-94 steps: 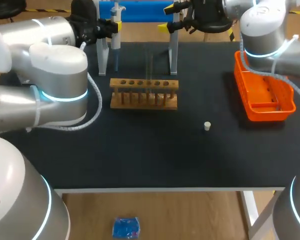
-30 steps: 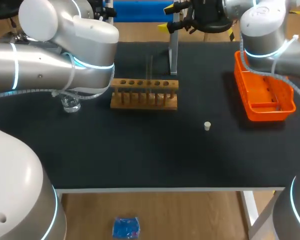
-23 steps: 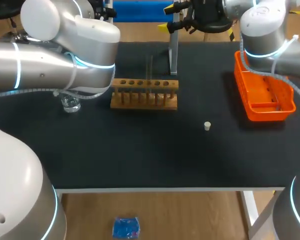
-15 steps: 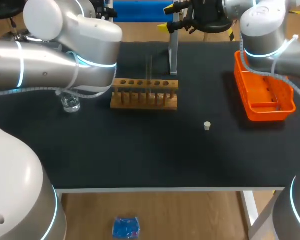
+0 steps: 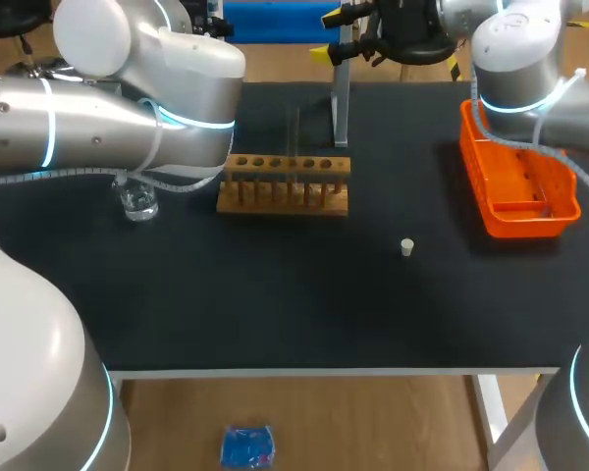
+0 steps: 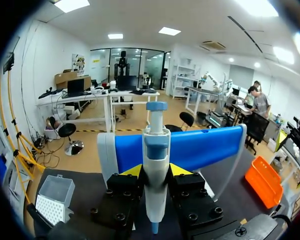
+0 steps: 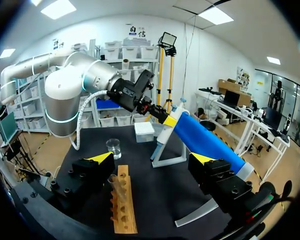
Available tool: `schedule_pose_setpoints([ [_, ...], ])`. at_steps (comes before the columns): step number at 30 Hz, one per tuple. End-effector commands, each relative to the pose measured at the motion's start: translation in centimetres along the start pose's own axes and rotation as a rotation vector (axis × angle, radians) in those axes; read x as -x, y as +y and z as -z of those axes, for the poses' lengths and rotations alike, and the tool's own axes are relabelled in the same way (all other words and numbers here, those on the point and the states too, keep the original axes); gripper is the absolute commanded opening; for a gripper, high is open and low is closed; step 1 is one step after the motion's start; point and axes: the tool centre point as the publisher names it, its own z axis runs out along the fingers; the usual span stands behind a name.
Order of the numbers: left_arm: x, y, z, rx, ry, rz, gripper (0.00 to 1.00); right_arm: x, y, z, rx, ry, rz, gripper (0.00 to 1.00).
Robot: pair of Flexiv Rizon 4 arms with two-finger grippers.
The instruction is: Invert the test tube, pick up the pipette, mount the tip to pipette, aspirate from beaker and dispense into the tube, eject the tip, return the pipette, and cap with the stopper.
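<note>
In the left wrist view my left gripper [image 6: 155, 171] is shut on the white-and-blue pipette [image 6: 155, 150], held upright in front of the blue stand [image 6: 205, 147]. The right wrist view shows that pipette [image 7: 166, 127] beside the stand's far end, over the table. My right gripper [image 7: 152, 160] stands open and empty, high at the table's back [image 5: 329, 35]. A clear test tube [image 5: 294, 132] stands upright in the wooden rack [image 5: 283, 183]. The glass beaker [image 5: 137, 203] sits left of the rack. The small white stopper [image 5: 407, 247] lies on the mat. In the head view my left gripper is hidden behind its arm.
An orange tray [image 5: 518, 182] sits at the right edge. The tip box [image 6: 55, 197] stands at the far left corner, also seen beyond the beaker [image 7: 144, 131]. The stand's white leg [image 5: 341, 98] rises behind the rack. Dark mat lies bare in front of the rack.
My left arm has swung its elbow rightward over the table's left side, toward the stand, with the pipette in its gripper. The right arm has not moved.
</note>
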Motion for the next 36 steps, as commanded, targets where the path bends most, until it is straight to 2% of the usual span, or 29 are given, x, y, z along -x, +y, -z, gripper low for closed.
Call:
schedule_pose_setpoints([
  [1, 0.1, 0.0, -0.4, 0.002, -0.006, 0.001, 0.0, 0.0, 0.0, 0.1, -0.003, 0.002, 0.0, 1.0],
  [11, 0.3, -0.9, -0.1, -0.007, -0.021, -0.012, 0.0, 0.0, 0.0, 0.1, -0.003, 0.002, 0.0, 1.0],
  [36, 0.9, -1.4, -1.6, 0.007, -0.052, -0.018, 0.0, 0.0, 0.0, 0.1, -0.003, 0.002, 0.0, 1.0],
])
